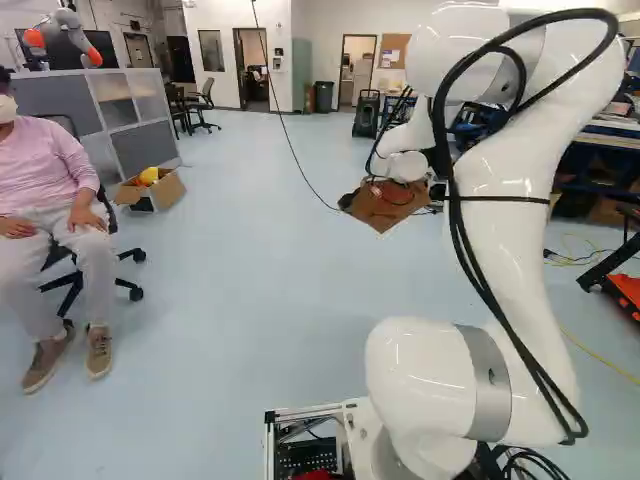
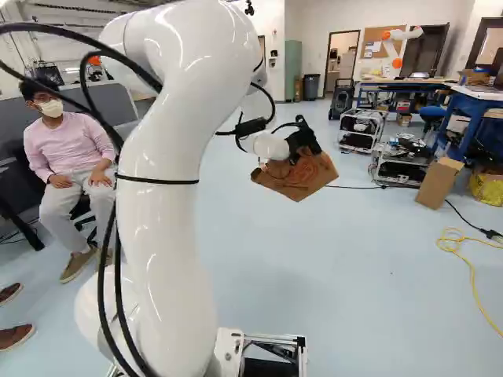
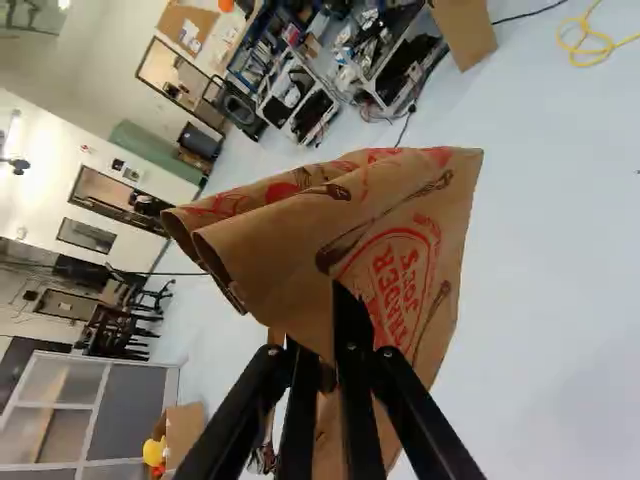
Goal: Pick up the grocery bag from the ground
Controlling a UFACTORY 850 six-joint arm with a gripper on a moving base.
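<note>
From where I stand, the black jaws [image 2: 296, 155] are clamped on the grocery bag [image 3: 400, 260], its brown paper pinched between them. It's up in the air over the pale floor [image 2: 354, 275], creased and slanting, the red-printed part spreading ahead of and beside the jaws. Well apart from them, an open cardboard box [image 1: 168, 190] sits on the floor, something yellow [image 1: 149, 175] inside.

One grocery bag [image 2: 310, 177], two metal-framed carts [image 2: 361, 132], one green cabinet [image 2: 293, 69], one corkboard [image 1: 394, 50].
</note>
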